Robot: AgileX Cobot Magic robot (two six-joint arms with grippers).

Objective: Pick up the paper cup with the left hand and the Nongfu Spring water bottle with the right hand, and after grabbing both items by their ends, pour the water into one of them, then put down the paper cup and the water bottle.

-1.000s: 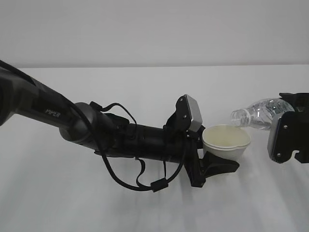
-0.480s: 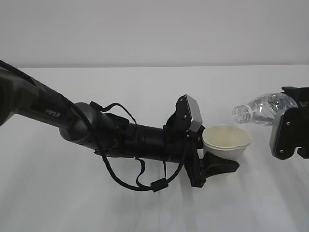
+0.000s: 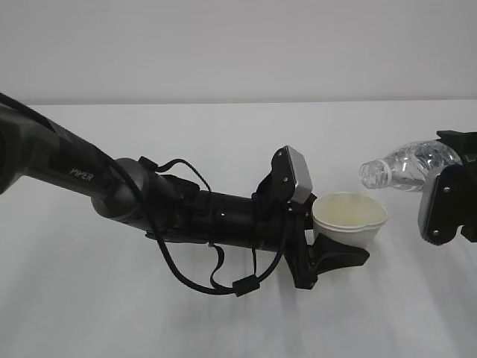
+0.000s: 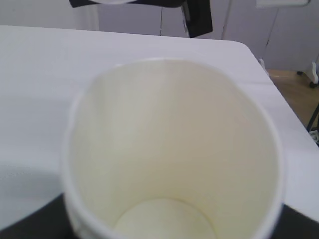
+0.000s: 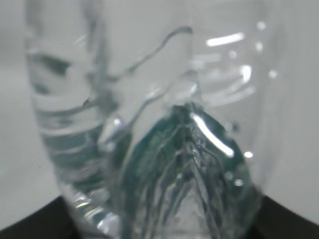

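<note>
Black fingers of the left hand (image 3: 328, 257) are clamped on the lower wall of the paper cup (image 3: 350, 221), holding it upright and clear of the white table (image 3: 223, 321). The left wrist view looks at a slant into the cup (image 4: 172, 149): cream inner wall, round base visible at the bottom, rolled rim pressed slightly out of round, dark finger surfaces at both lower corners. Whether any water lies in the cup cannot be told. Behind the gripper, the arm lettered "PIPER" (image 3: 82, 173) runs back toward the left edge with looped cables beneath it. Further right, the right hand (image 3: 447, 205) is closed around the Nongfu Spring water bottle (image 3: 410, 164), which lies tilted near horizontal, its open mouth pointing left, above and just right of the cup rim, not touching it. The right wrist view shows the clear ribbed bottle (image 5: 149, 124) close up, green label tint showing through.
</note>
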